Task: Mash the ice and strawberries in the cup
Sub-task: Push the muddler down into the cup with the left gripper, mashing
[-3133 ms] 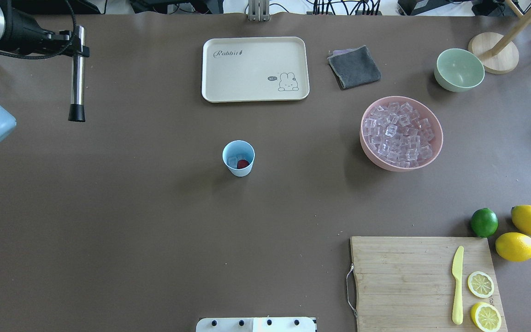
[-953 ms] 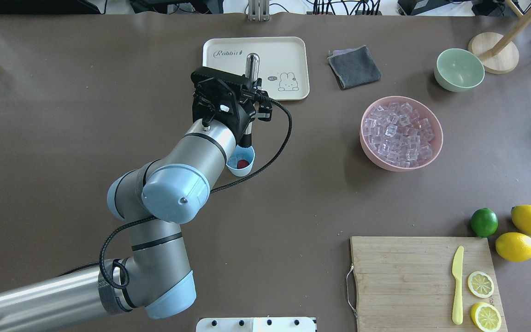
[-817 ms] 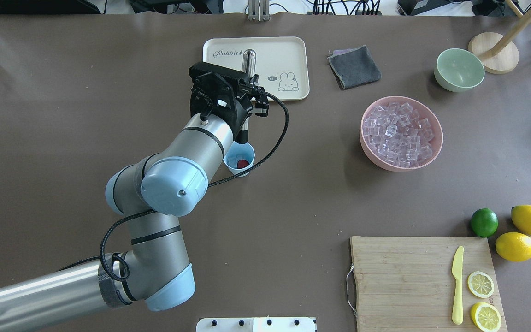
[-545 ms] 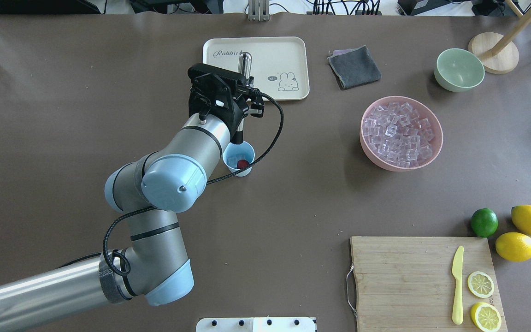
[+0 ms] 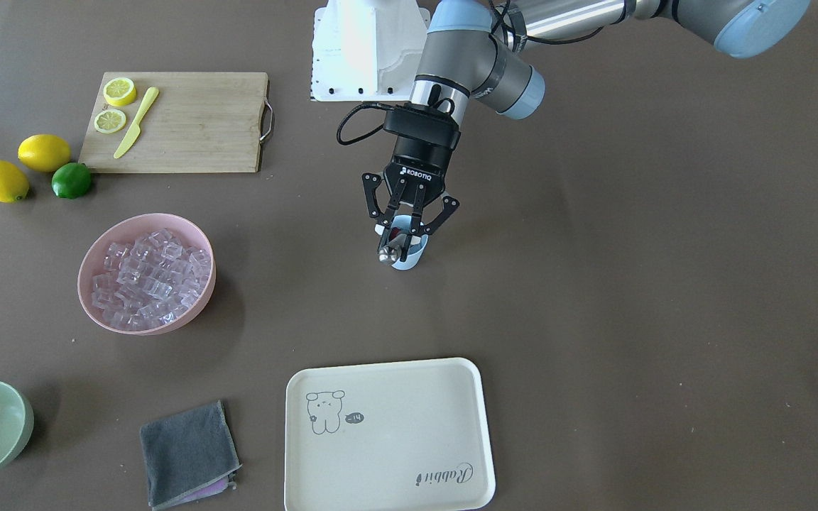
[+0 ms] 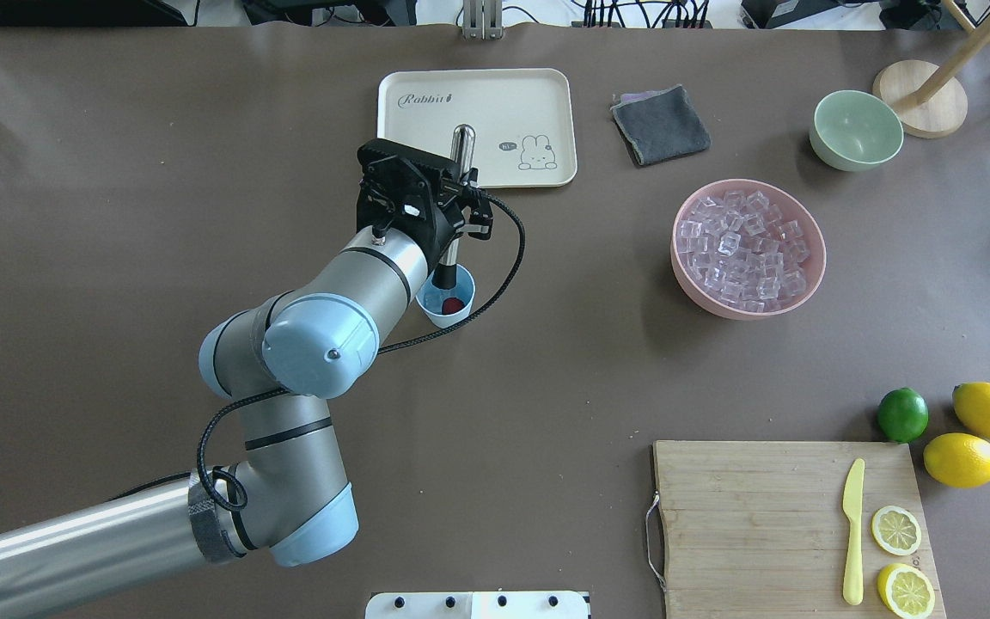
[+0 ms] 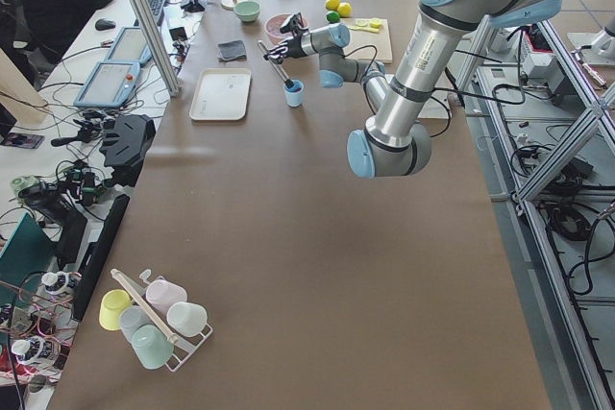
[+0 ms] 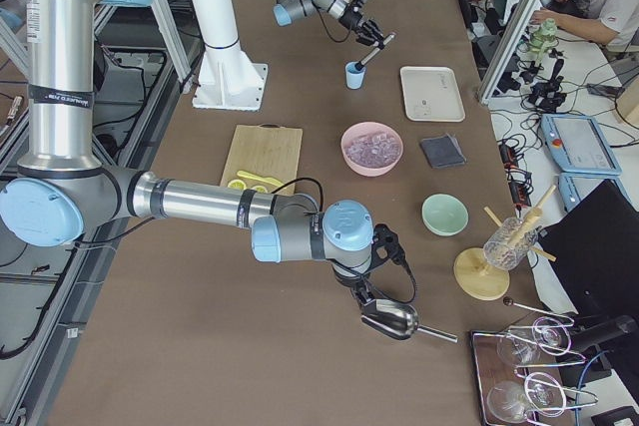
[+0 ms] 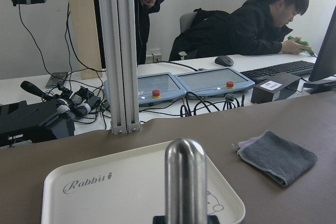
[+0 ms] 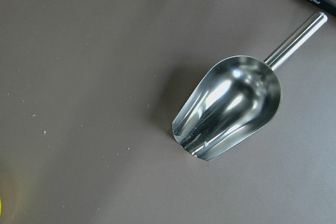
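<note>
The light-blue cup [image 6: 448,314] stands mid-table, also seen in the front view [image 5: 410,260]. Inside it lies the red strawberry [image 6: 454,303]. Ice in the cup is hidden by the tool. My left gripper [image 6: 458,196] is shut on a steel muddler [image 6: 461,150], tilted, with its black tip down inside the cup. The front view shows the fingers [image 5: 388,225] clamped on the rod. The muddler's top shows in the left wrist view [image 9: 185,182]. More ice [image 6: 744,249] fills a pink bowl [image 6: 682,284]. My right gripper [image 8: 365,291] hovers over a metal scoop [image 10: 231,106]; I cannot tell its state.
A cream tray [image 6: 529,94] lies behind the cup, a grey cloth [image 6: 661,125] and a pale green bowl [image 6: 856,129] to its right. A cutting board [image 6: 761,516] with knife and lemon slices, a lime [image 6: 902,414] and two lemons sit front right.
My left arm swung in from the far left with the muddler. In the last second the muddler rose slightly, then pushed down so its tip is in the cup.
</note>
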Robot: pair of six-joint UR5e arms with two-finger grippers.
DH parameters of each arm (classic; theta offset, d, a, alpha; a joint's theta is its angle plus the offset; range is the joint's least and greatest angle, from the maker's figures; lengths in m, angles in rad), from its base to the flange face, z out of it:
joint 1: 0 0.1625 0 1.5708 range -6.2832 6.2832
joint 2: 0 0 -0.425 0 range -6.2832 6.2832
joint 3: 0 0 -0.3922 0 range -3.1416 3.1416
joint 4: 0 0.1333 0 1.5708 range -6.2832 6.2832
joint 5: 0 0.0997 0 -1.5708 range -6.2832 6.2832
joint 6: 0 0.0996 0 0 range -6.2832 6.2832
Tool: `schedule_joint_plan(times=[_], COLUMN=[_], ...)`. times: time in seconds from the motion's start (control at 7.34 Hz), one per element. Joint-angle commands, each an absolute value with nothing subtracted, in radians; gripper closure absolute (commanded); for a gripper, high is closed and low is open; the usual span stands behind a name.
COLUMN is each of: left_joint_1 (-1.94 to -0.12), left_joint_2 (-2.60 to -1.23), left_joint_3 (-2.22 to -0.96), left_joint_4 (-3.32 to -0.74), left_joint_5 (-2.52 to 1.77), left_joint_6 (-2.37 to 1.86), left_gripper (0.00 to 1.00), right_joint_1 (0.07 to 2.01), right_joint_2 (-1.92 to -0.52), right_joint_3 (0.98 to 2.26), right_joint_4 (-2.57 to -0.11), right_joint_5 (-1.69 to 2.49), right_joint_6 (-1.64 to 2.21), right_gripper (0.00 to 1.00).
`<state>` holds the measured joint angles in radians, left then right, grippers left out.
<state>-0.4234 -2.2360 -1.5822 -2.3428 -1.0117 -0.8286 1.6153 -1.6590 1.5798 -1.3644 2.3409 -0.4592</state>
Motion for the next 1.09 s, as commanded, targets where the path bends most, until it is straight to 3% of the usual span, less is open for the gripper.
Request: schedule_joint_plan(times=[0.0,0.27,0.95], left_joint_1=[-0.451,-0.602,-0.528], left_joint_2=[-2.238,-2.256,-2.260], left_joint_3=[-1.589,-1.615,-1.580], left_joint_4=[-2.339,-2.330,-2.338], left_joint_5=[-1.047,-1.260,-1.194], left_joint_6=[-0.815,-0.784,-0.799], left_gripper=[1.00,1.00,1.00], right_joint_1=[1.615,1.615,1.615], right_joint_2=[-1.652,-1.634,-1.608], right_joint_3=[1.578,1.568,1.526], right_joint_4=[-1.364,-1.371,-1.364], right_joint_5=[2.341,2.341,2.341], right_joint_6=[-0.457,-0.459,-0.454], right_gripper=[0.01,0.01,0.01])
